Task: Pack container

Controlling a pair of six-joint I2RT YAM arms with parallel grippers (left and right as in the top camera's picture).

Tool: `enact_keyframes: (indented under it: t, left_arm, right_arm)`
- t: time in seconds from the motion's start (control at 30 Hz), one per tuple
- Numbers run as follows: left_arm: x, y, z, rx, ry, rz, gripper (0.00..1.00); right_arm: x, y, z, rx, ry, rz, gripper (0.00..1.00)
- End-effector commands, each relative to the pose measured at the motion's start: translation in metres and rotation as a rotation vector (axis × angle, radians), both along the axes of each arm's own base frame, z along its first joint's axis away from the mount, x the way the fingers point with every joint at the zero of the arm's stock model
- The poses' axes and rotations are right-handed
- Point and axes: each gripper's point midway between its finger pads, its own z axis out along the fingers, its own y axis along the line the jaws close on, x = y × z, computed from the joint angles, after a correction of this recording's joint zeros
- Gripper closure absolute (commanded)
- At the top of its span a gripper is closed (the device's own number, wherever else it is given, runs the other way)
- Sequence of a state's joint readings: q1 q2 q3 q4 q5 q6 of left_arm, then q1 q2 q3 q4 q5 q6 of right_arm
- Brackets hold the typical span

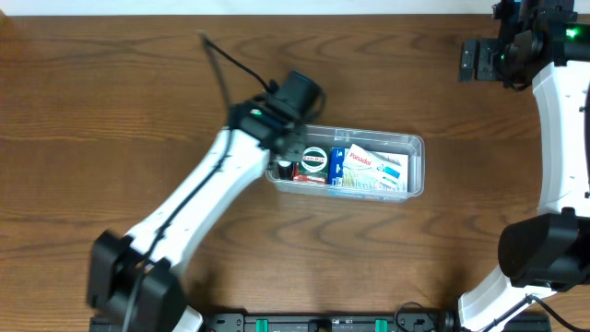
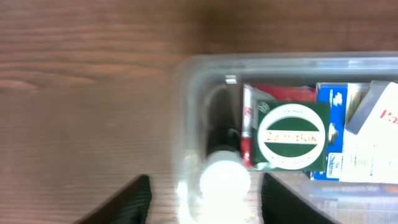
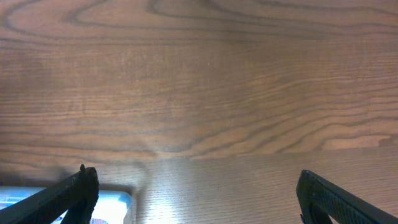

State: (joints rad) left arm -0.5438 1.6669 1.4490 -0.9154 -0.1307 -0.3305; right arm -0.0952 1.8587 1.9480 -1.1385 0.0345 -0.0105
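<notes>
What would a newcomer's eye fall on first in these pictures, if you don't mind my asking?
The clear container at the middle of the wooden table, packed with a white Panadol box, a blue box and a green box with a round label. Over its left end hangs the open left hand, above a white-capped bottle inside.
</notes>
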Motion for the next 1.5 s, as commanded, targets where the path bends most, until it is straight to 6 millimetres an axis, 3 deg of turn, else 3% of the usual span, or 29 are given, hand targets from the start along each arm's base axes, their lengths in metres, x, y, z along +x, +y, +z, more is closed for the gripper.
enact_keyframes:
  t: [0.0,0.03,0.07,0.27,0.5,0.73,1.0,1.23,1.47]
  left_arm:
    - [0.008,0.031,0.045,-0.013,-0.103,0.018,0.20]
    - [0.007,0.043,0.054,-0.015,-0.121,0.037,0.07]
    - [0.005,0.057,0.066,-0.018,-0.143,0.058,0.02]
    - [-0.025,0.118,0.145,-0.055,-0.355,0.149,0.02]
    - [-0.085,0.141,0.220,-0.143,-0.620,0.177,0.02]
    - [-0.137,0.153,0.260,-0.204,-0.797,0.179,0.02]
    - [-0.176,0.164,0.269,-0.222,-0.867,0.180,0.02]
    - [-0.211,0.177,0.229,-0.177,-0.769,0.219,0.02]
    - [-0.217,0.199,0.189,-0.159,-0.860,0.394,0.02]
  right_arm:
    - [0.003,-0.002,0.004,0.001,-0.012,-0.012,0.01]
    - [0.002,-0.002,0.004,0.001,-0.012,-0.012,0.01]
    - [0.002,-0.002,0.004,0.001,-0.013,-0.012,0.01]
    - [0.003,-0.002,0.004,0.001,-0.012,-0.012,0.01]
    - [0.002,-0.002,0.004,0.001,-0.012,-0.012,0.01]
    - [0.003,-0.002,0.004,0.001,-0.012,-0.012,0.01]
    - [0.002,-0.002,0.004,0.001,-0.013,-0.012,0.01]
    - [0.002,-0.002,0.004,0.001,-0.012,-0.012,0.01]
    - [0.002,-0.002,0.004,0.001,-0.012,-0.012,0.01]
